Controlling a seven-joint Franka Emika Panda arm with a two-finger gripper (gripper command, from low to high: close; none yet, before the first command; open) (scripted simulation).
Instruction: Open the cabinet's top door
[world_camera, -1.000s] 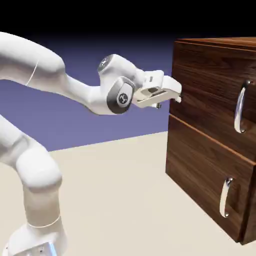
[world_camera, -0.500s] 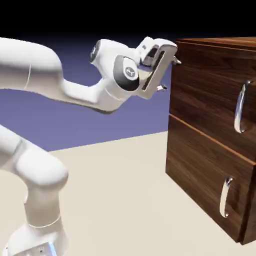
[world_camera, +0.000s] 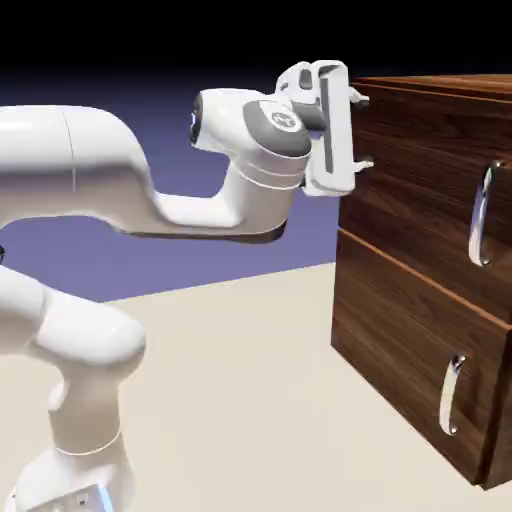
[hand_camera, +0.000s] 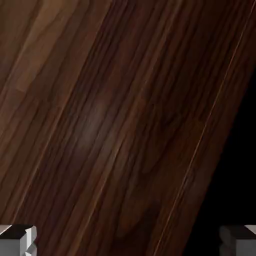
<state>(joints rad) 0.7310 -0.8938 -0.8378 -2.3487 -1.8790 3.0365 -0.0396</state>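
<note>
Top door shut, gripper in front of it, fingers apart.
Door is the upper dark walnut panel of the cabinet, exterior view's right; its long curved silver handle is well apart from the gripper, which sits near the panel's far upper part, one fingertip above the other. Can't tell if the tips touch wood. Lower panel below, also shut, shorter silver handle. Hand view: wood grain running diagonally, soft pale sheen on it, thin lighter seam near the edge, black past that; nothing between the tips. White arm comes in from the exterior view's left. Surface: plain pale beige, cabinet and arm base on it. Backdrop: blue-violet, going black at top.
</note>
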